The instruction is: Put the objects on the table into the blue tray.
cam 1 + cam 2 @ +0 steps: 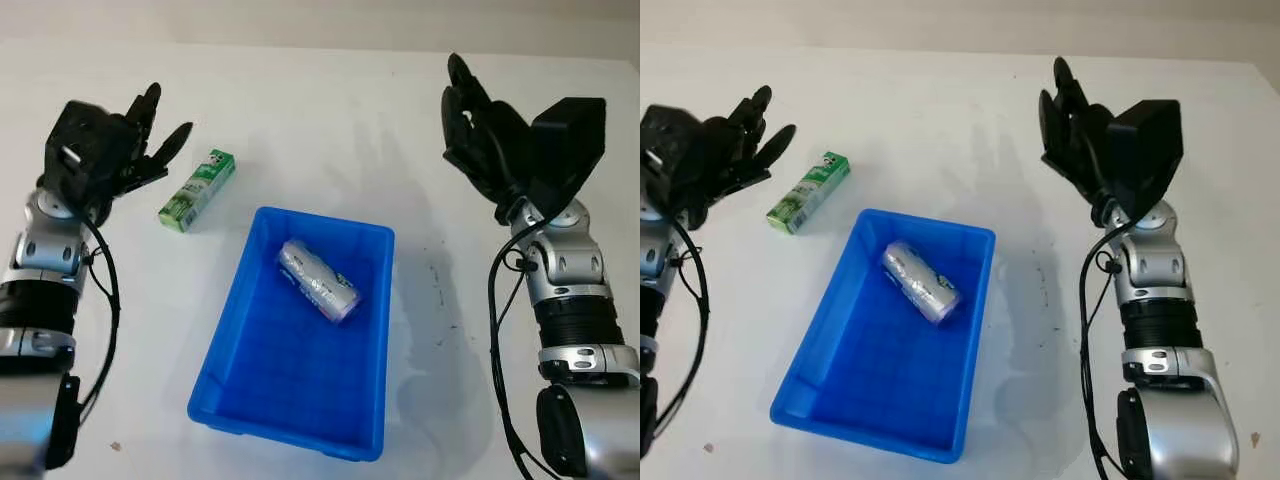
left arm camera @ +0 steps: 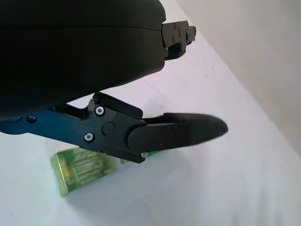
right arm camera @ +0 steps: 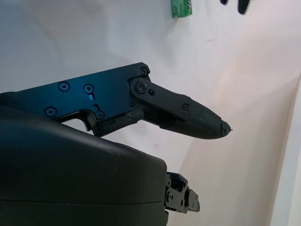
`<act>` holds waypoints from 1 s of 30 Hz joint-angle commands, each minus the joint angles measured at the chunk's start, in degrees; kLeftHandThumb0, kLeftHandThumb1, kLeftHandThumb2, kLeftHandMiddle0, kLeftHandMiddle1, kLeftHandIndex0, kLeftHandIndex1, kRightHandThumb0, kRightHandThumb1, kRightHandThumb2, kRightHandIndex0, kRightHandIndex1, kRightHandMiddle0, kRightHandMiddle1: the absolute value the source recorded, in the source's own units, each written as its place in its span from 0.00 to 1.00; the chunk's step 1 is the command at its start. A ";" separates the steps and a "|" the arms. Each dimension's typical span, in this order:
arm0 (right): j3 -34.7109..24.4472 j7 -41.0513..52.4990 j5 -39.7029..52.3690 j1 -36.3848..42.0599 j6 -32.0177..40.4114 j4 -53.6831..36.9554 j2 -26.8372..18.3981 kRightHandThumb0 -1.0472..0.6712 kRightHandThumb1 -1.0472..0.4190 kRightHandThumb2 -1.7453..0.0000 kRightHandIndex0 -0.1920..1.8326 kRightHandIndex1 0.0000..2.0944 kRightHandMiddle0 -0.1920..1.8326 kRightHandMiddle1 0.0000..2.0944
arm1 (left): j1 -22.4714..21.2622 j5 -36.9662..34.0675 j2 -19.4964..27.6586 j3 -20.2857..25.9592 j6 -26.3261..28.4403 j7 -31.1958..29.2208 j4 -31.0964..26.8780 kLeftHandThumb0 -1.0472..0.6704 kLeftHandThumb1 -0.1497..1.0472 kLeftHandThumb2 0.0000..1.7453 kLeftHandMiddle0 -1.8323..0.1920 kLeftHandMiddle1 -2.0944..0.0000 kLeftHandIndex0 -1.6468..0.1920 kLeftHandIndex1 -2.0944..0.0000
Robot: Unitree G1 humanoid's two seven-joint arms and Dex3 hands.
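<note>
A blue tray (image 1: 370,250) sits in the middle of the white table, with a silver can (image 1: 318,280) lying on its side inside it. A green and white carton (image 1: 197,189) lies flat on the table just beyond the tray's far left corner; the same carton (image 2: 82,169) appears in the left wrist view under a finger (image 2: 183,132). My left hand (image 1: 150,140) hovers open just left of the carton, a short gap away. My right hand (image 1: 480,125) is open, raised at the far right, away from the tray.
The white table (image 1: 330,120) stretches bare beyond the tray up to its far edge. Cables run along both forearms. A few small dark specks mark the table right of the tray (image 1: 440,300).
</note>
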 commanded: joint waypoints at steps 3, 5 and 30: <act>0.06 0.20 0.25 0.72 0.09 -1.05 0.66 0.23 0.00 0.57 0.00 0.00 0.00 0.00 | -3.76 6.33 3.86 -3.81 3.07 -1.13 -3.84 0.21 1.00 0.13 0.89 0.96 0.91 0.95; 0.08 0.24 0.24 0.80 0.15 -1.10 0.83 0.23 0.00 0.57 0.00 0.00 0.00 0.00 | -4.58 9.44 5.54 -5.68 1.47 -1.59 -4.74 0.21 1.00 0.12 0.83 0.95 0.87 0.95; 0.18 -0.39 -0.54 -0.71 -0.27 0.56 1.77 0.23 0.00 0.58 0.00 0.00 0.00 0.00 | -18.40 31.83 2.31 -22.94 5.17 -13.70 8.64 0.09 1.00 0.30 1.00 0.09 0.95 0.54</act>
